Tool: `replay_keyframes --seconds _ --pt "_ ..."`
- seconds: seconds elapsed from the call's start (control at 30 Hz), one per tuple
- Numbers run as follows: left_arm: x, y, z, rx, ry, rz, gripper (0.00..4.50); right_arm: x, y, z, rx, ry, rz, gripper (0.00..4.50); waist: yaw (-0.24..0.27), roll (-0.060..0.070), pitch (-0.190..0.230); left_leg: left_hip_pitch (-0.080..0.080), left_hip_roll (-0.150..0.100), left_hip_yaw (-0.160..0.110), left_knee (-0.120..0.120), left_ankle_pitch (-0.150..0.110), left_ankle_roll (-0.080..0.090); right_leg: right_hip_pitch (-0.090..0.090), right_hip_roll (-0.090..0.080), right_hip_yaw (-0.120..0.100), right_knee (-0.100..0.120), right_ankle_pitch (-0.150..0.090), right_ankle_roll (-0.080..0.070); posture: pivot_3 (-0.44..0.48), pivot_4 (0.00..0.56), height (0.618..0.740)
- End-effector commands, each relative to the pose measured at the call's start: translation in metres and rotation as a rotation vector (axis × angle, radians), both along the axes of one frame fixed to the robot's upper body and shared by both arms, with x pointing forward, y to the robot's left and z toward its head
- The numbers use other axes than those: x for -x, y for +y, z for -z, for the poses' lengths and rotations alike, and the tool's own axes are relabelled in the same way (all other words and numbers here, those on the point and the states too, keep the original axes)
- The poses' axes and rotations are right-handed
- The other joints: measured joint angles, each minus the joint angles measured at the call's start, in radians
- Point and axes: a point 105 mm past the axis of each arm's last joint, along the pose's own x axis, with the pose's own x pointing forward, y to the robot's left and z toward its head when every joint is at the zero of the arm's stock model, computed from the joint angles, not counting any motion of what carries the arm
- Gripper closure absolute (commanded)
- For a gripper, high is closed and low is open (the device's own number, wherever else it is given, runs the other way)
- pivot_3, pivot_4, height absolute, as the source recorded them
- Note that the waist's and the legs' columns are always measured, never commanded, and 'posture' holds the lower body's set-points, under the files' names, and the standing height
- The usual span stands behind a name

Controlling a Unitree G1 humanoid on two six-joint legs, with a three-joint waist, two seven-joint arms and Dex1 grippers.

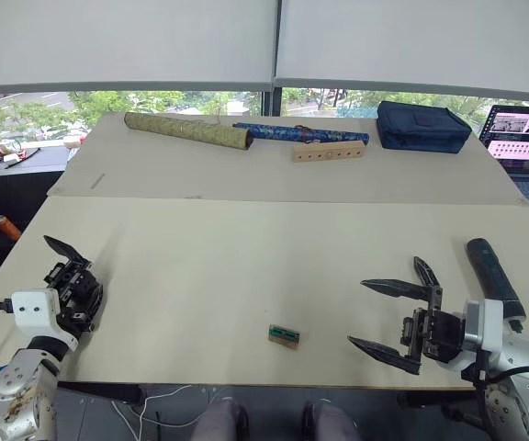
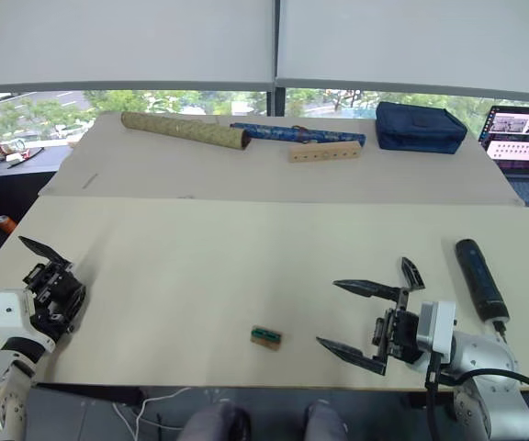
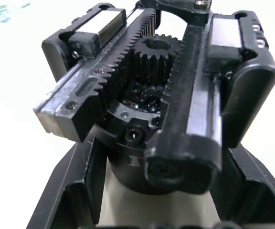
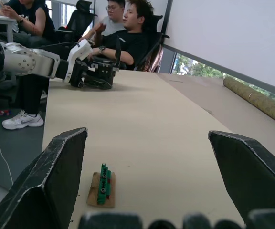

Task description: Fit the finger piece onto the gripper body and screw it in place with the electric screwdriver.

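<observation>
Left wrist view puts you right up against the gripper body [image 3: 161, 105]: its toothed rails and centre gear sit between the left gripper's black fingers [image 3: 75, 191], which are pinched onto its round base. From the head camera that left gripper [image 1: 73, 280] holds the body over the near left corner of the table [image 1: 246, 248], one pointed finger standing up from it.

Taking the small wooden block with the green top [image 1: 284, 335] as the mark: the right gripper [image 1: 395, 319] hovers just to its right with its two fingers spread wide and nothing between them. The finger piece [image 1: 425, 271] looks to lie just beyond that gripper. The electric screwdriver [image 1: 494, 271] lies further right again, near the table's right edge.

What worries me is the wedge. It is small, flat-sided and lying on smooth board, so wide jaws coming down a little off could skid it away or tip it. The screwdriver is round and close to the edge; a nudge could probably roll it off. Any twist in the left grip would throw off the fit.

The surface is pale board, two tables butted together. Far beyond the block lie a gold roll [image 1: 187, 130], a blue roll [image 1: 301, 134], a drilled wooden bar [image 1: 328, 152], a navy pouch [image 1: 423, 126] and a laptop [image 1: 526, 138]. Blinds cover the upper windows. People sit on chairs [image 4: 123, 36] off the table's left end
</observation>
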Motion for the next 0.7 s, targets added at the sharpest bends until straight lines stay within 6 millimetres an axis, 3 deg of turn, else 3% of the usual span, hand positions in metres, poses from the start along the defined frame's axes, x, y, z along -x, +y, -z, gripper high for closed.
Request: replay_keyframes --seconds 0.03,0.17,0.37,0.5,0.7 --pt "-0.004 -0.05 -0.061 -0.035 -0.218 0.228 2.18 0.002 -0.004 -0.008 0.009 -0.024 0.004 0.0 0.005 -0.005 0.003 -0.001 0.0 0.0 0.001 0.0 0.0 0.0 0.0 -0.001 0.0 0.0 0.0 0.0 0.15 0.74" --pt "-0.005 -0.114 -0.073 -0.07 -0.223 0.479 2.18 0.006 -0.008 -0.007 0.018 -0.009 0.011 0.0 0.008 -0.007 0.004 -0.001 0.0 -0.001 0.001 -0.001 -0.002 0.001 0.0 -0.001 -0.001 0.0 0.0 0.0 0.15 0.74" --pt "-0.015 -0.179 -0.061 -0.116 -0.187 0.758 2.18 0.011 -0.008 -0.005 0.027 0.007 0.014 0.0 0.008 -0.005 0.004 0.0 -0.001 0.001 0.001 0.0 0.0 0.001 0.005 0.0 0.0 0.0 0.0 0.0 0.15 0.74" --pt "-0.028 -0.205 -0.049 -0.217 -0.164 0.858 2.18 0.015 -0.009 -0.004 0.037 0.015 0.024 0.0 0.008 -0.005 0.004 0.0 0.001 0.0 0.001 0.0 0.0 0.001 0.009 0.001 0.001 0.0 0.0 0.0 0.15 0.74" --pt "-0.036 -0.235 -0.032 -0.235 -0.143 0.971 2.18 0.023 -0.008 -0.004 0.045 0.028 0.045 0.0 0.008 -0.004 0.004 0.0 0.001 0.0 0.001 0.0 0.001 0.001 0.009 0.001 0.001 0.0 0.0 0.0 0.15 0.74"
